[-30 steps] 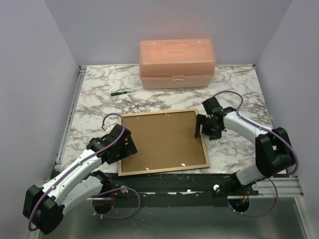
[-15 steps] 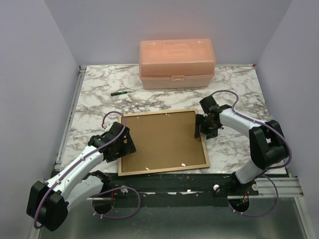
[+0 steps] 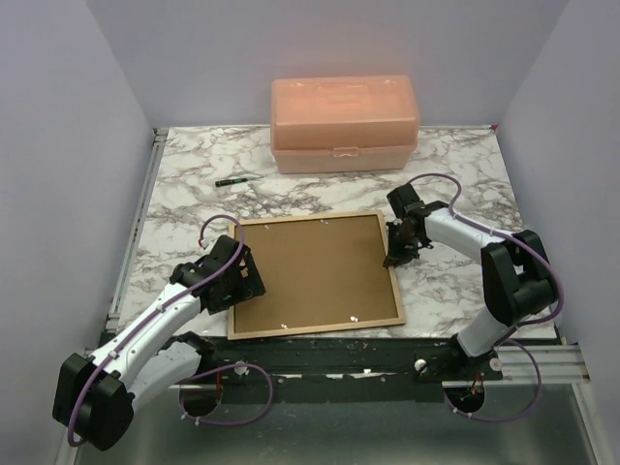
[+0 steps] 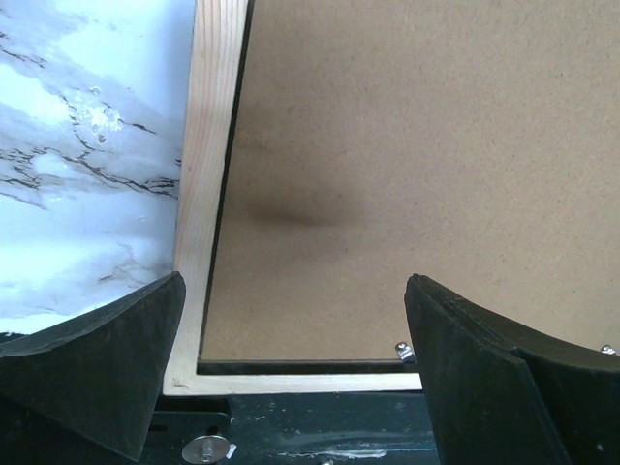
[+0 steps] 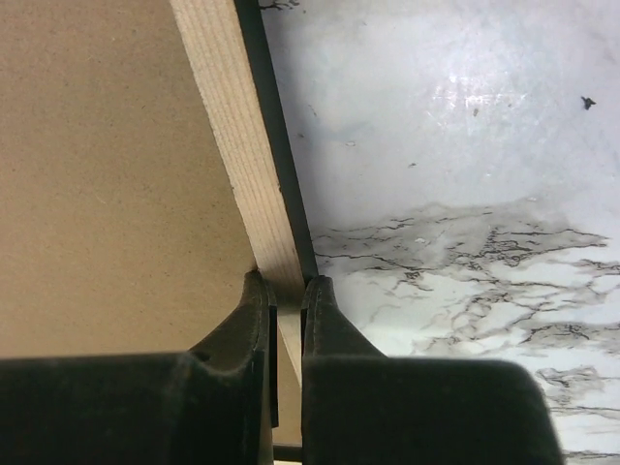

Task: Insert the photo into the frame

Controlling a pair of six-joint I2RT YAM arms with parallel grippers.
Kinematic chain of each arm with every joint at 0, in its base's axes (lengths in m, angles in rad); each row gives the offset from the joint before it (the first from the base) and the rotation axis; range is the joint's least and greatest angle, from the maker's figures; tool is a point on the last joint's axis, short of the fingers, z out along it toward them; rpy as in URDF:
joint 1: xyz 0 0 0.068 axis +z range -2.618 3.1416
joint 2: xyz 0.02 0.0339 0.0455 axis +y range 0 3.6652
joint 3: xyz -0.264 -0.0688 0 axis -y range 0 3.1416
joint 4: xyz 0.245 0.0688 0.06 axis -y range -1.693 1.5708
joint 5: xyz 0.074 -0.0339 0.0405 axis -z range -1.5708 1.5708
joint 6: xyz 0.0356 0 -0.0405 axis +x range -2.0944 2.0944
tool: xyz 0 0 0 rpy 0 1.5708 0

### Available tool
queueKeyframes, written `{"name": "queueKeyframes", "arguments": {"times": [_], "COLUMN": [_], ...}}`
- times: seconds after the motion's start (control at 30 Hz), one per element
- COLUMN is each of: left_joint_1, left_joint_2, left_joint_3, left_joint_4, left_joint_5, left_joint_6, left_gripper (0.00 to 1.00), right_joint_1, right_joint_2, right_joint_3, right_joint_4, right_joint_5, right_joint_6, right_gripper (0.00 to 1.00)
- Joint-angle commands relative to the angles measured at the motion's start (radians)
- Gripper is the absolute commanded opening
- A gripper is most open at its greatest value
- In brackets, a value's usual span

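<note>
Jaws on our left gripper [image 4: 291, 315] gape over the near left corner of the frame [image 4: 208, 145]; farther off, our right gripper [image 5: 286, 291] pinches its right rail. That thin bite could slip on lifting, jolting the backing panel [image 5: 97, 194] loose. We see no photo.

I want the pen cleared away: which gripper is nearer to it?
Left. The left gripper hangs over the frame at its left edge, with the pen farther back on that side; the right gripper, jaws shut on the right edge, is across the frame.
</note>
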Motion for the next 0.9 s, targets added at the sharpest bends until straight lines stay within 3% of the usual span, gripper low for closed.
{"name": "queueKeyframes", "arguments": {"times": [0.0,0.1,0.23,0.3,0.37,0.43,0.7,0.87], "left_joint_1": [0.005,0.005,0.007,0.006,0.006,0.008,0.043,0.075], "left_joint_2": [0.001,0.004,0.016,0.018,0.018,0.015,0.035,0.078], "left_joint_3": [-0.012,-0.013,-0.011,-0.007,-0.006,-0.001,0.005,0.013], "left_joint_4": [0.027,0.030,0.031,0.023,0.018,0.012,0.022,0.030], "left_joint_5": [0.023,0.017,0.004,-0.007,-0.018,-0.029,-0.045,-0.065], "left_joint_6": [0.016,0.019,0.020,0.018,0.015,0.012,0.035,0.050], "left_gripper": [0.99,0.99,0.99,0.98,0.98,0.98,0.98,0.98], "right_joint_1": [0.005,0.005,0.006,0.006,0.005,0.006,0.005,0.006], "right_joint_2": [0.035,0.014,-0.020,-0.032,-0.039,-0.034,0.043,0.068], "right_joint_3": [-0.023,-0.020,-0.003,0.010,0.020,0.033,0.038,0.026], "right_joint_4": [0.017,0.013,-0.003,-0.016,-0.016,-0.018,0.001,-0.016], "right_joint_5": [0.086,0.051,0.016,-0.017,-0.030,-0.041,0.006,0.059], "right_joint_6": [0.028,0.035,0.052,0.058,0.064,0.066,0.075,0.076], "right_gripper": [0.00,0.01,0.11,0.38,0.52,0.57,0.52,0.26]}}
